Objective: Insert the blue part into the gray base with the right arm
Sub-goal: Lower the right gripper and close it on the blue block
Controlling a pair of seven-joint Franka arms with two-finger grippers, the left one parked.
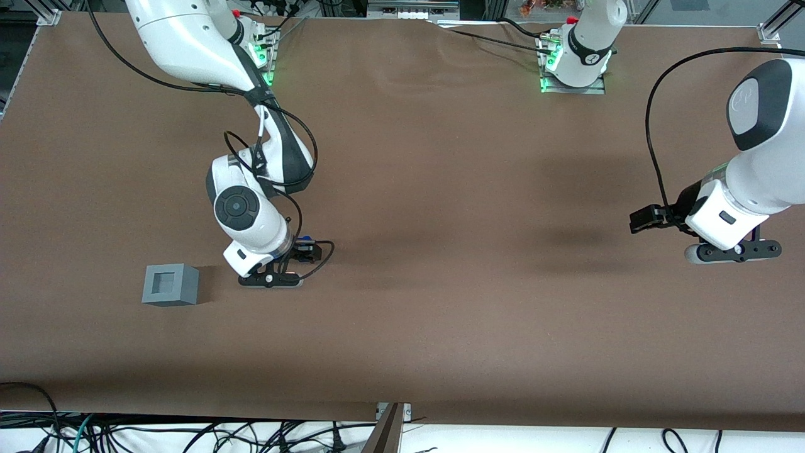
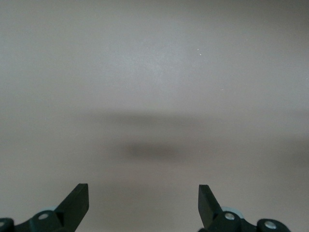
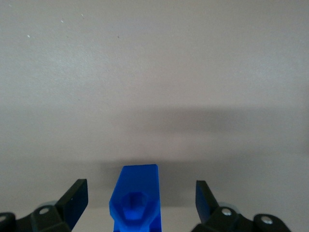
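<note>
I see my right arm's hand (image 3: 137, 205) low over the brown desk (image 1: 440, 189), fingers (image 3: 75, 200) spread apart, with the blue part (image 3: 136, 200) lying below them, touching neither. The gray base (image 1: 170, 284) sits on the desk near the hand, farther toward the working arm's end.

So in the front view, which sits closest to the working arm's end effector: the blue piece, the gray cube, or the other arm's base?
1. The blue part: below the open fingers of the right arm's end effector, not gripped.
2. The gray base: on the table beside the end effector, apart from it.
3. The parked arm's base: toward the parked arm's end, farther from the camera.
</note>
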